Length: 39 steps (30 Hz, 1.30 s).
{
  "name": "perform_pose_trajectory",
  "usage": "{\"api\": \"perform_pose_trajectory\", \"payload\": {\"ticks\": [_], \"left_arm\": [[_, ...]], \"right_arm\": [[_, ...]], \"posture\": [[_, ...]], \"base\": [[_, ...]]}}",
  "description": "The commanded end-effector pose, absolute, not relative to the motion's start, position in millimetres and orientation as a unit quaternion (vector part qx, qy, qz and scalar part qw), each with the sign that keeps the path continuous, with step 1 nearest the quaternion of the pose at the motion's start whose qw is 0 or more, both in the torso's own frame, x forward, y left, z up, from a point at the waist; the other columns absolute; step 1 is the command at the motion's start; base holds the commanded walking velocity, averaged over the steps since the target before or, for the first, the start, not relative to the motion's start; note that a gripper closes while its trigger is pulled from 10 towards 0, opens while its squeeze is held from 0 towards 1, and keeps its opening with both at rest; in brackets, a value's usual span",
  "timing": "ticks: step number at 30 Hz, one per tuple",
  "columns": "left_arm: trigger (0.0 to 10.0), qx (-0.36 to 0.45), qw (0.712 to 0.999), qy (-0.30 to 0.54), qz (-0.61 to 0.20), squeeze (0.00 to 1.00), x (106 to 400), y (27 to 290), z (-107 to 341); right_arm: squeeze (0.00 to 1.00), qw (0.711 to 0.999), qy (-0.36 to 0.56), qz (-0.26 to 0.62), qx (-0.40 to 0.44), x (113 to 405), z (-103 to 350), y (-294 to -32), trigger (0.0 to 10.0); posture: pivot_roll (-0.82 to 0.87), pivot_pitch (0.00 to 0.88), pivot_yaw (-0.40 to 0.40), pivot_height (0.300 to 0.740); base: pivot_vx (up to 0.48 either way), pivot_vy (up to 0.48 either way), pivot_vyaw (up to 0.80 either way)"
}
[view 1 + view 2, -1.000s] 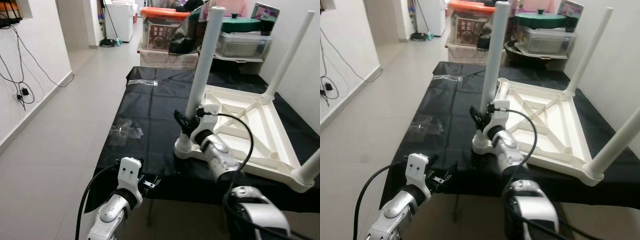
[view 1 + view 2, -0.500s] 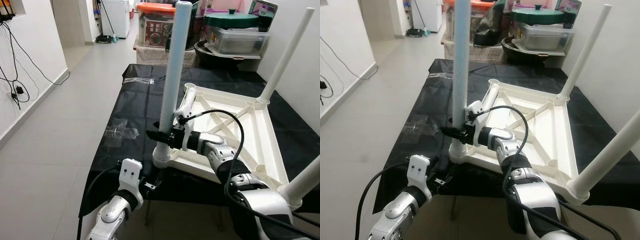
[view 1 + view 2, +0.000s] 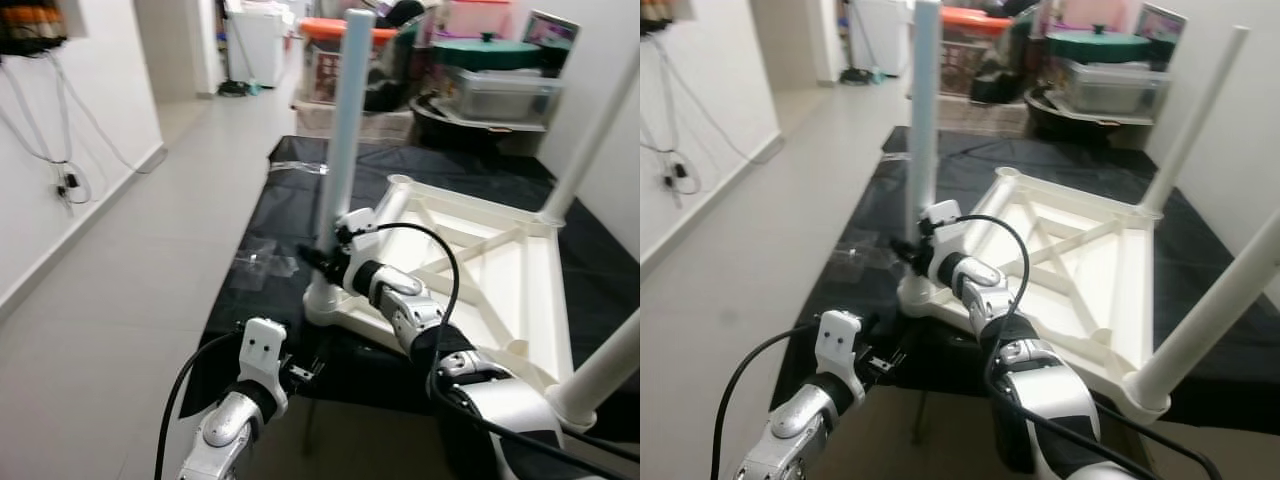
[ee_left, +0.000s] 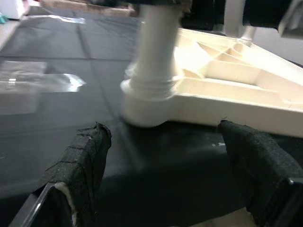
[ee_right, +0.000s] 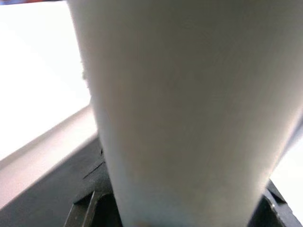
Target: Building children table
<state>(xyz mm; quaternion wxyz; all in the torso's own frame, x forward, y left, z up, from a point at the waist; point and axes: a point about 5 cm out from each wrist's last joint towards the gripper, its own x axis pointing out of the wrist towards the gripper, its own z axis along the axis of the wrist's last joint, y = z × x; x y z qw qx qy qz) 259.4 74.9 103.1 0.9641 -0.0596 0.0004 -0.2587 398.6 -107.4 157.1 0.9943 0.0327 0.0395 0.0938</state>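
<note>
A white children's table [image 3: 480, 270] lies upside down on a counter [image 3: 270, 230] draped in black cloth, its legs pointing up. The right claw [image 3: 318, 262] is pinched around the near-left leg [image 3: 340, 140] low down, just above the corner socket [image 3: 322, 305] where that leg meets the frame. The left claw [image 4: 161, 156] hovers at the counter's near edge with its fingers [image 4: 83, 156] spread, holding nothing and facing that same socket.

Likely risks: if the leg is not fully seated, a sideways push from the right claw could tilt it or pop it out. With nothing bracing the frame, a hard twist could slide the whole table toward the counter edge.

Hard to judge: the right wrist view is so close to the leg that the joint cannot be seen. The head views are slightly blurred, so how deep the leg sits is unclear. The leg nearest the robot's right [image 3: 610, 360] is cut off by the picture edge.
</note>
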Motion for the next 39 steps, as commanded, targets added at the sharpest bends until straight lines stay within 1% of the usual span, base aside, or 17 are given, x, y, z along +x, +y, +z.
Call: {"api": "perform_pose_trajectory", "payload": {"ticks": [1,3,10,11,12,13,14,15,18,19,20,25,31,32,33,34,39], "left_arm": [[10.0,-0.059,0.964,0.004,-0.259,0.00,259,76,101],[10.0,-0.059,0.964,0.004,-0.260,0.00,259,76,101],[10.0,-0.057,0.964,0.001,-0.259,0.00,260,75,102],[10.0,-0.057,0.964,0.001,-0.259,0.00,260,75,102],[10.0,-0.057,0.964,0.001,-0.259,0.00,260,75,102],[10.0,-0.058,0.964,0.001,-0.259,0.00,260,75,102],[10.0,-0.058,0.964,0.001,-0.259,0.00,260,75,102],[10.0,-0.058,0.964,0.002,-0.260,0.00,261,76,102],[10.0,-0.058,0.964,0.002,-0.260,0.00,261,76,102],[10.0,-0.059,0.964,0.002,-0.259,0.00,261,76,102],[10.0,-0.059,0.964,0.002,-0.259,0.00,261,76,102],[10.0,-0.059,0.964,0.001,-0.258,0.00,261,77,102],[10.0,-0.058,0.964,0.000,-0.260,0.00,262,76,103],[10.0,-0.058,0.964,0.000,-0.259,0.00,262,76,103],[10.0,-0.057,0.964,-0.001,-0.259,0.00,262,76,103],[10.0,-0.057,0.964,-0.001,-0.259,0.00,262,76,103],[10.0,-0.056,0.964,-0.001,-0.259,0.00,263,76,104]], "right_arm": [[0.00,0.994,0.053,-0.090,0.043,393,142,-153,0.0],[0.00,0.980,0.046,-0.183,0.059,383,135,-161,0.0],[0.00,0.973,0.056,-0.202,0.094,373,125,-140,0.0],[0.00,0.976,0.060,-0.181,0.109,374,125,-131,2.7],[0.00,0.976,0.060,-0.181,0.109,374,125,-131,2.7],[0.00,0.980,0.055,-0.155,0.116,375,125,-123,10.0],[0.00,0.982,0.051,-0.137,0.120,375,126,-118,10.0],[1.00,0.984,0.046,-0.126,0.117,375,127,-115,10.0],[1.00,0.985,0.039,-0.126,0.115,376,129,-116,10.0],[0.25,0.985,0.019,-0.128,0.112,376,136,-119,10.0],[0.00,0.986,0.008,-0.126,0.112,377,139,-121,10.0],[0.00,0.992,-0.067,0.020,0.107,386,164,-114,10.0],[0.00,0.974,-0.030,0.180,0.132,394,169,-117,10.0],[0.00,0.949,-0.008,0.287,0.133,391,171,-112,10.0],[0.00,0.933,0.004,0.336,0.128,389,171,-108,10.0],[0.00,0.933,0.004,0.336,0.128,389,171,-108,10.0],[0.00,0.879,0.043,0.470,0.066,380,167,-94,10.0]], "posture": [[0.14,0.000,-0.083,0.740],[0.14,0.000,-0.081,0.740],[0.14,0.000,-0.085,0.740],[0.14,0.000,-0.083,0.740],[0.14,0.000,-0.083,0.740],[0.14,0.000,-0.080,0.740],[0.14,0.000,-0.080,0.740],[0.14,0.000,-0.078,0.740],[0.14,0.000,-0.081,0.740],[0.14,0.000,-0.083,0.740],[0.14,0.000,-0.083,0.740],[0.14,0.000,-0.081,0.740],[0.15,0.000,-0.085,0.740],[0.15,0.000,-0.084,0.740],[0.15,0.000,-0.083,0.740],[0.15,0.000,-0.083,0.740],[0.15,0.000,-0.080,0.740]], "base": [[0.000,0.000,0.00],[0.000,0.000,0.00],[0.000,0.000,0.00],[0.000,0.000,0.00],[0.000,0.000,0.00],[0.000,0.000,0.00],[0.000,0.000,0.00],[0.000,0.000,0.00],[0.000,0.000,0.00],[0.000,0.000,0.00],[0.000,0.000,0.00],[0.000,0.000,0.00],[0.000,0.000,0.00],[0.000,0.000,0.00],[0.000,0.000,0.00],[0.000,0.000,0.00],[0.000,0.000,0.00]]}}
